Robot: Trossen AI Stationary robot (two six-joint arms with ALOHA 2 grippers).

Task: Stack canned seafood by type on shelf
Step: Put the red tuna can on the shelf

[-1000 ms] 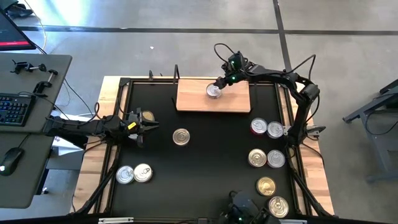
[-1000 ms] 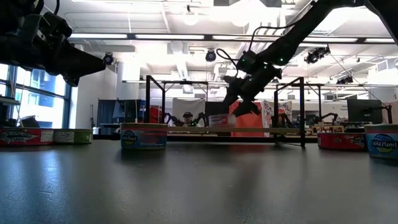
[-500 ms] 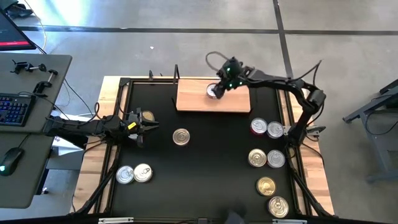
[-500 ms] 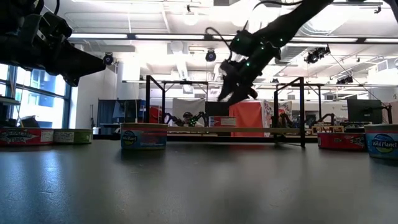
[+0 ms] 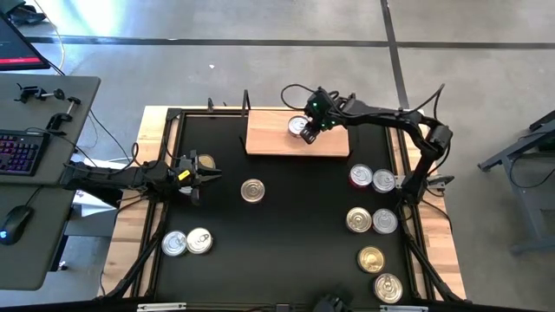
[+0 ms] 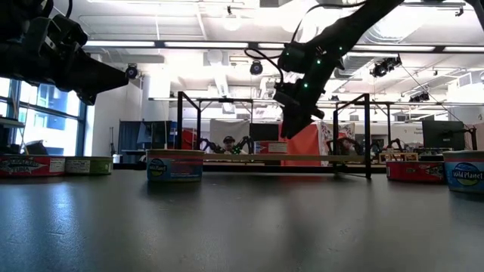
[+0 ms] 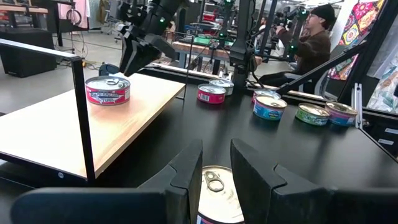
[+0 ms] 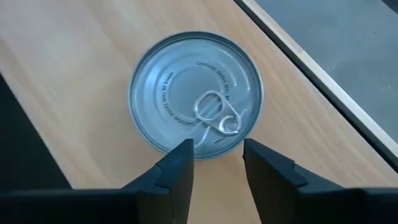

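Observation:
A red-sided tin with a silver pull-tab lid (image 8: 196, 102) stands flat on the light wooden shelf (image 5: 334, 143) at the table's far side. My right gripper (image 7: 135, 59) hovers just above it, slanting down, fingers open and clear of the tin (image 7: 107, 91). My left gripper (image 5: 211, 173) waits level at the table's left, fingers a little apart, above a gold-lidded tin (image 7: 214, 199) that lies on the table. A silver tin (image 5: 252, 191) sits mid-table. Two more (image 5: 186, 243) lie near left, and several (image 5: 373, 199) lie at the right.
Thin black posts (image 7: 79, 112) stand at the shelf's ends. The black tabletop (image 5: 295, 251) has bare room in its middle and near part. A desk with a keyboard (image 5: 22, 152) stands left of the table. A person (image 7: 311, 37) sits beyond the table.
My right gripper has risen a little from the tin on the shelf, swung slightly toward the table's left and tipped more steeply down. The tin has stayed where it was on the shelf.

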